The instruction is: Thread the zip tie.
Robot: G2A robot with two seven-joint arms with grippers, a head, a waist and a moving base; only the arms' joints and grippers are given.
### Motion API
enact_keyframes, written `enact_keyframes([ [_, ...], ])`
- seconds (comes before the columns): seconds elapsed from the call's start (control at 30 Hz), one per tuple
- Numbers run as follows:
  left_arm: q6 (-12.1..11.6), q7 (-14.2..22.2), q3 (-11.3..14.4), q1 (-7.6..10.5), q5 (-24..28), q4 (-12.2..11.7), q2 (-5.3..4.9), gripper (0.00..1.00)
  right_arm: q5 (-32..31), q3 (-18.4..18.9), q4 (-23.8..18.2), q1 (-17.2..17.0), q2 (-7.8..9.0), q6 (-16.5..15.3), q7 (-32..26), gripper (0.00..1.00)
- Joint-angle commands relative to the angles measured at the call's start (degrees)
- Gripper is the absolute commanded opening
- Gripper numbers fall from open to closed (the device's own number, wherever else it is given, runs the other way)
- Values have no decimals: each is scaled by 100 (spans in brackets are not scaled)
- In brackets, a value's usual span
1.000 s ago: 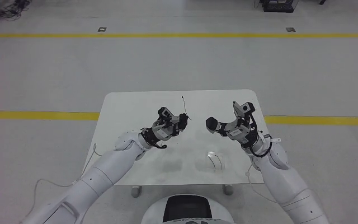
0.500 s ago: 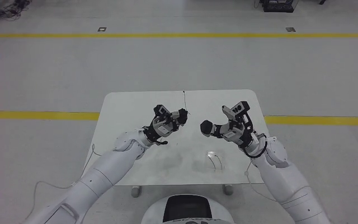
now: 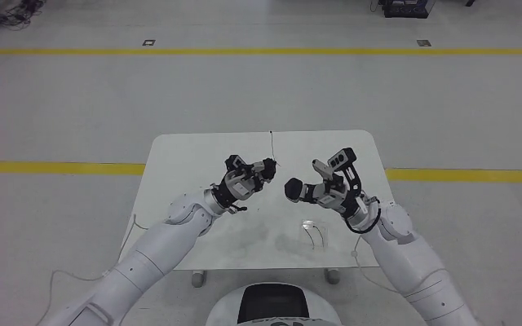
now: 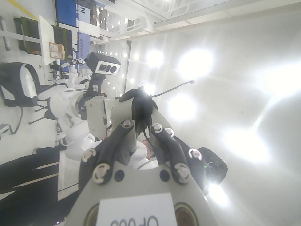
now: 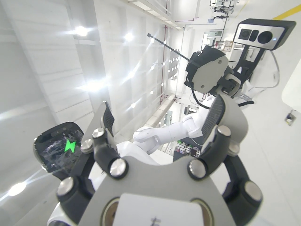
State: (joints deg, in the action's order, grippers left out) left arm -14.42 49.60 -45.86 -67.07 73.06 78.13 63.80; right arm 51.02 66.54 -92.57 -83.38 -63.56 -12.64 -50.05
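Where the arms meet: above the white rectangular table (image 3: 179,163).
Right claw (image 5: 162,110): spread, empty, near the left.
Left claw (image 4: 141,105): pinching the thin black plastic zip tie (image 4: 172,87), held aloft.
Progress: no loop visible; threading apparently all remains.

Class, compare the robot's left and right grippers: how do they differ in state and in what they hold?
The left gripper is shut; the right gripper is open. The left gripper holds the zip tie, whose end sticks out beyond it; the right gripper holds nothing. Both are over the table, facing each other.
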Motion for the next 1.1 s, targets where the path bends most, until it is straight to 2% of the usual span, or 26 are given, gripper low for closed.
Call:
enact_keyframes([
  [0.0, 52, 55, -58, -67, 196, 25, 11, 0, 282, -50, 106, 26, -34, -19, 3, 100],
  [0.17, 182, 178, -182, -213, 440, 90, 27, 0, 517, -182, 401, 189, -109, -86, -99, 100],
  [0.2, 230, 250, -203, -221, 430, 98, 29, 0, 531, -218, 464, 236, -126, -93, -139, 93],
  [0.23, 237, 268, -208, -222, 421, 99, 29, 0, 545, -242, 514, 271, -139, -99, -163, 81],
  [0.27, 237, 268, -208, -222, 421, 99, 29, 0, 560, -267, 563, 306, -152, -105, -183, 75],
  [0.33, 237, 268, -208, -222, 421, 99, 29, 0, 581, -332, 666, 390, -184, -117, -226, 50],
  [0.63, 237, 268, -208, -222, 421, 99, 29, 0, 597, -582, 959, 738, -316, -175, -404, 34],
  [1.07, 237, 268, -208, -222, 421, 99, 29, 0, 387, -729, 1388, 1033, -438, -166, -524, 20],
])
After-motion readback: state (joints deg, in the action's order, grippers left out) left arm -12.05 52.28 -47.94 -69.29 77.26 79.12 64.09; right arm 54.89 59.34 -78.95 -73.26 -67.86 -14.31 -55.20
